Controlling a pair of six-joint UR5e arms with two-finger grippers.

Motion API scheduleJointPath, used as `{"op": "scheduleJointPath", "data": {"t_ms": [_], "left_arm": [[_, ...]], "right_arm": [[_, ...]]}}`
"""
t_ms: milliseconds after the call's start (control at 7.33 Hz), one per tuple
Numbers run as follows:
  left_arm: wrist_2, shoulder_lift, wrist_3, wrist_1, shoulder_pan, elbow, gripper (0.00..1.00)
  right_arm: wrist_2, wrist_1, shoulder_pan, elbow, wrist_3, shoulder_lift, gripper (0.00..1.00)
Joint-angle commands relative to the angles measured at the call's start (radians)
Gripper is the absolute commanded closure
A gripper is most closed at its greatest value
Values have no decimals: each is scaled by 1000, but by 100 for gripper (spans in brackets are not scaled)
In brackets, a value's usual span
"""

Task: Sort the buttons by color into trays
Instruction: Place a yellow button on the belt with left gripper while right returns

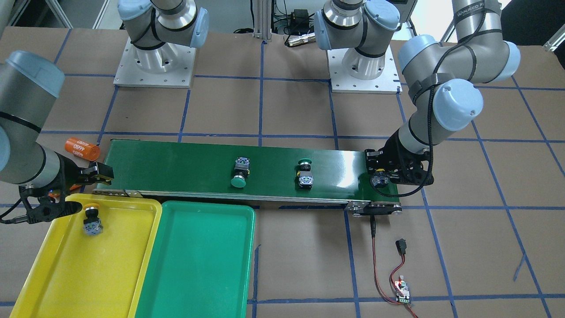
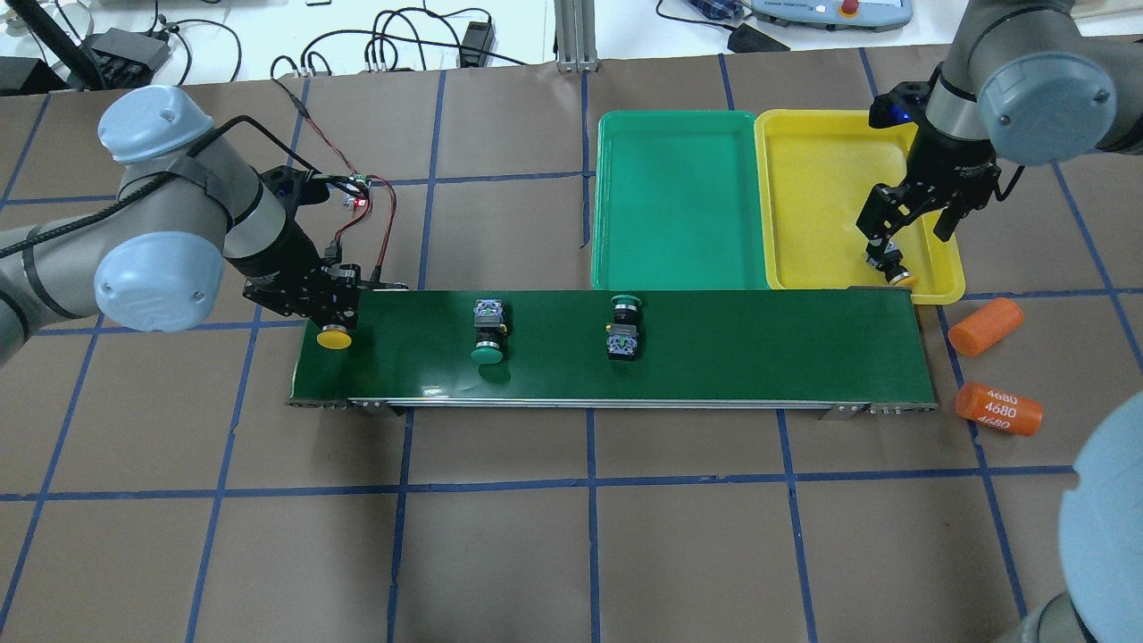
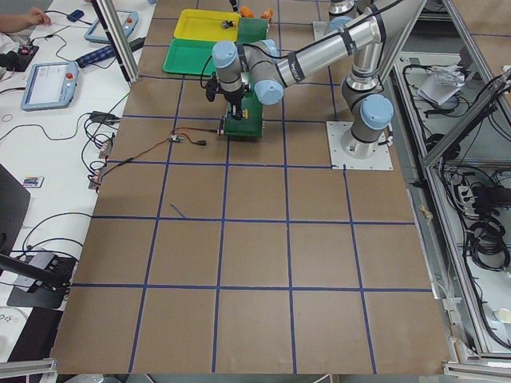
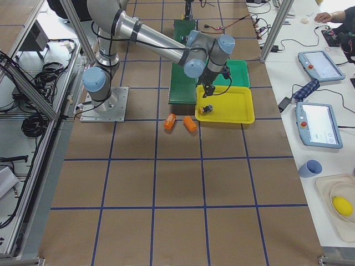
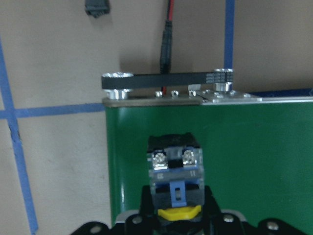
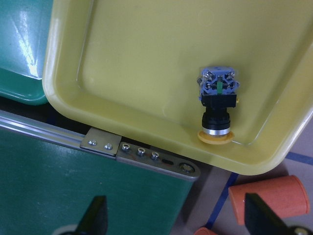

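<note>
Left fingers (image 5: 210, 208) grip one yellow button (image 5: 175, 183) at the belt (image 5: 244, 156) end, probably to carry it. Right fingers (image 6: 96, 218) hang open over the yellow tray (image 6: 146, 58), where another yellow button (image 6: 217, 105) lies by its matching colour.

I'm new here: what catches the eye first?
A long green belt crosses the table with two green buttons lying on it. At one end the left tool grips a yellow button; at the other, a second yellow button lies in the yellow tray, beside the green tray.
</note>
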Motion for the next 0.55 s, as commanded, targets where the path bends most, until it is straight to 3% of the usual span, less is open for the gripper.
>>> {"op": "scheduleJointPath", "data": {"t_ms": [0, 136, 273, 409], "left_arm": [[0, 4, -29, 26, -34, -42, 100], [0, -10, -22, 76, -34, -59, 100], [0, -8, -29, 113, -34, -73, 78], [-12, -20, -36, 141, -34, -79, 1]], "right_arm": [[3, 1, 4, 3, 3, -2, 2], [14, 3, 4, 3, 9, -2, 2], [15, 3, 4, 3, 9, -2, 2], [15, 3, 4, 3, 9, -2, 2]]}}
